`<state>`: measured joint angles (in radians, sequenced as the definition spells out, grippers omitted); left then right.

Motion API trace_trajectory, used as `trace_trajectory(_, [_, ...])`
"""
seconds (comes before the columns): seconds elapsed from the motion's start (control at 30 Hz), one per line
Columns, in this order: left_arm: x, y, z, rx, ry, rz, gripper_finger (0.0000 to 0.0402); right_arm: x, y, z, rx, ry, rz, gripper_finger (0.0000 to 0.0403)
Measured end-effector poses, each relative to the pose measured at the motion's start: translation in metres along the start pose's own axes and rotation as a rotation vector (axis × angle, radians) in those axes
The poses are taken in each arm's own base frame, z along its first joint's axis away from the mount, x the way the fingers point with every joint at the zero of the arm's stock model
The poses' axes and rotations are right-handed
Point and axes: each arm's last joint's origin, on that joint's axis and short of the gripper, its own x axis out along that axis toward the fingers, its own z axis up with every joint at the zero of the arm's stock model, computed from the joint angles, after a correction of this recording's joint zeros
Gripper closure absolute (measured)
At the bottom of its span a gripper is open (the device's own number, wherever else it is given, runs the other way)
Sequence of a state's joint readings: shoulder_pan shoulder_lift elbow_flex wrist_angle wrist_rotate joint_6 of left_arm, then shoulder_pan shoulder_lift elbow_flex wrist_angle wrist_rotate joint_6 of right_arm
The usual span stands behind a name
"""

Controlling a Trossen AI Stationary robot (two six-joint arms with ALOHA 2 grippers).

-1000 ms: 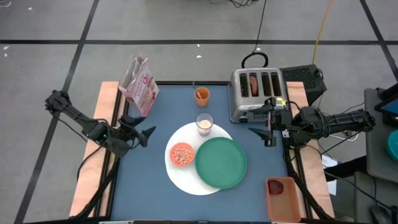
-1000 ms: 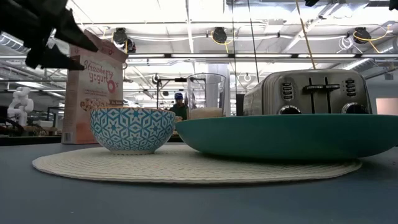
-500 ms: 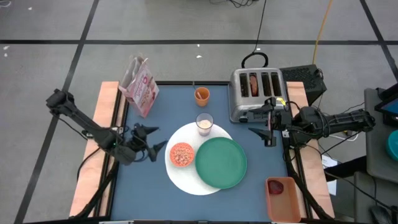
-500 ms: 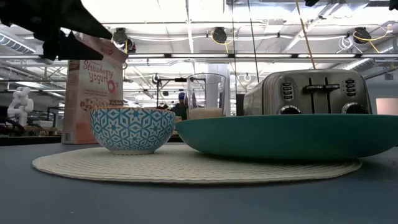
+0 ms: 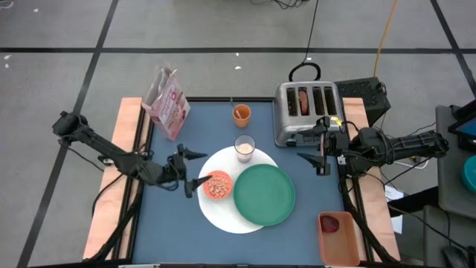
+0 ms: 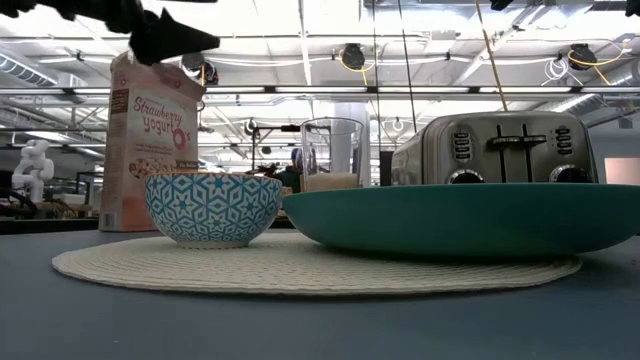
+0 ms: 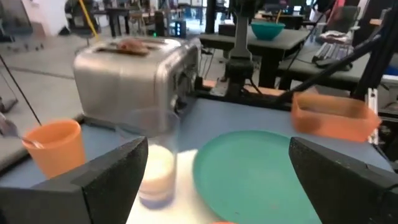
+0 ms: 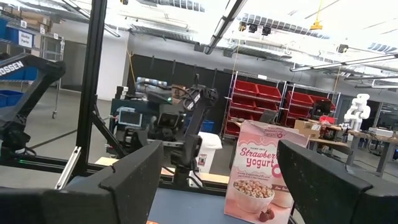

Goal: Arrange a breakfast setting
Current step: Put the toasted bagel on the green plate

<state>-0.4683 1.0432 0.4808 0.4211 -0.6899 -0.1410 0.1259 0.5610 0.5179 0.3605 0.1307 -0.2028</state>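
A large white round placemat (image 5: 223, 212) lies mid-table. On it rest a green round plate (image 5: 264, 194) and a small blue-patterned cereal bowl (image 5: 217, 184) holding pink cereal. A milk glass (image 5: 245, 147) stands at the white placemat's far rim. Farther back is an orange cup (image 5: 241, 114) with a spoon handle (image 7: 7, 129) sticking out of it. A brown bagel (image 5: 303, 100) sits in a toaster slot. My left gripper (image 5: 197, 169) is open and hovers just left of the bowl, pointing toward the table's right. My right gripper (image 5: 316, 152) is open and waits in front of the toaster.
The silver toaster (image 5: 306, 112) stands at the back right. A pink cereal box (image 5: 167, 103) stands at the back left. An orange container (image 5: 337, 237) with a dark red fruit (image 5: 330, 222) sits at the table's right edge near the front. Bare blue table lies along the near left.
My left gripper has moved toward the table's right, from the left edge to just beside the cereal bowl. It has risen a little and rolled about its own axis, and it has stayed open. My right arm has kept still.
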Motion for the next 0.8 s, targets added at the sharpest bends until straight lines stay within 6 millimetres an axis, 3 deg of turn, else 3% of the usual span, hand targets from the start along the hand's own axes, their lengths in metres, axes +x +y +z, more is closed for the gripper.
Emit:
trace_trajectory(0.23, [0.01, 0.035, 0.017, 0.092, -0.044, -0.026, 0.0011, 0.0, 0.0, 0.0, 0.0, 0.0, 0.0, 0.0096])
trace_trajectory(0.4, [0.017, 0.059, 0.018, 0.107, -0.015, -0.044, 0.0011, 0.0, 0.0, 0.0, 0.0, 0.0, 0.0, 0.0096])
trace_trajectory(0.63, [0.017, 0.081, -0.017, 0.029, 0.048, 0.003, 0.0011, 0.0, 0.0, 0.002, -0.026, -0.016, -0.003, 0.0096])
trace_trajectory(0.8, [0.006, 0.088, -0.044, -0.05, -0.055, 0.001, 0.0011, 0.0, 0.0, 0.002, 0.009, -0.016, -0.003, 0.0096])
